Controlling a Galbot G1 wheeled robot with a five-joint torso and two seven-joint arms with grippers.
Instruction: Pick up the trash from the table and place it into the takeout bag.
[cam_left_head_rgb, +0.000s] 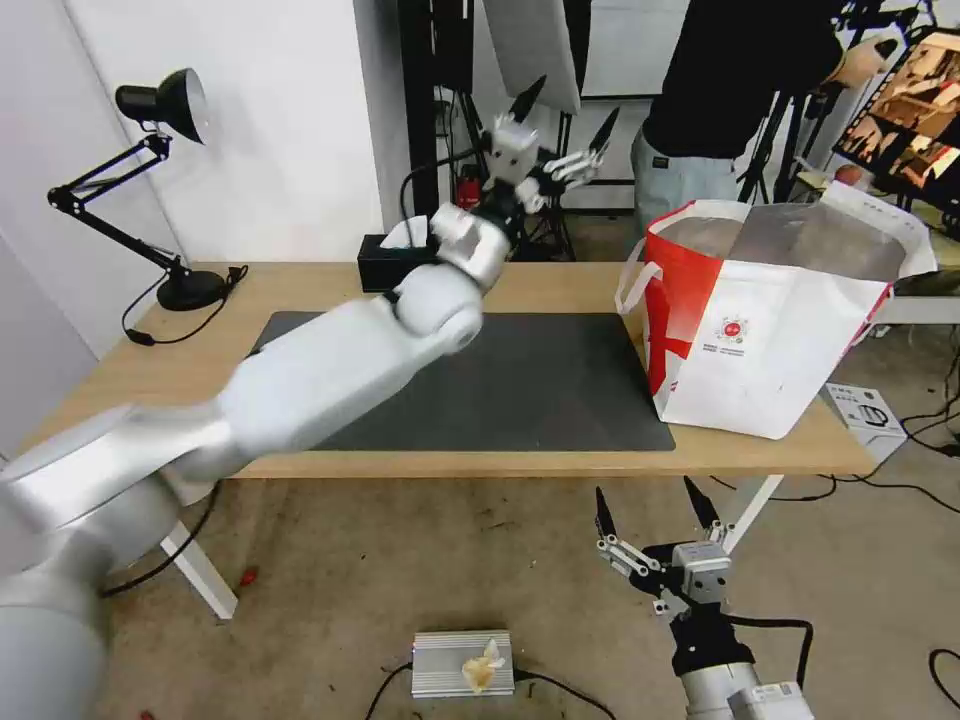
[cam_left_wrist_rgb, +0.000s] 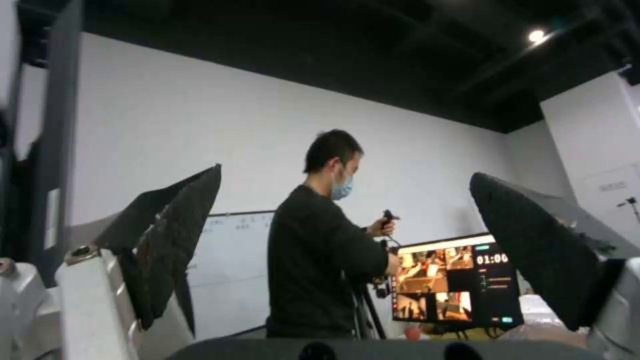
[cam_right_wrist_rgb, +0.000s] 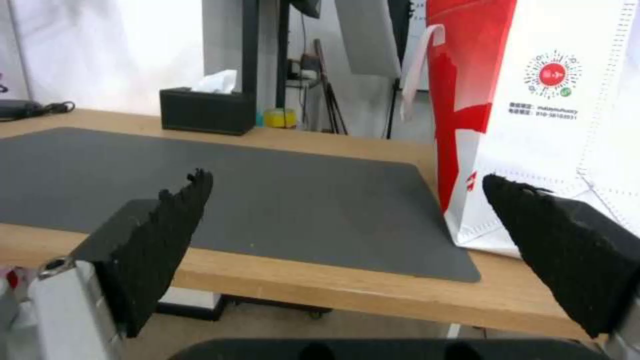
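Well left of takeout bag, tissue box.

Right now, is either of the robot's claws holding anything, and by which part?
Nothing is held. The left end effector is raised above the light-wood table with fingers spread and empty; the right end effector hangs open in front of the table's front edge.
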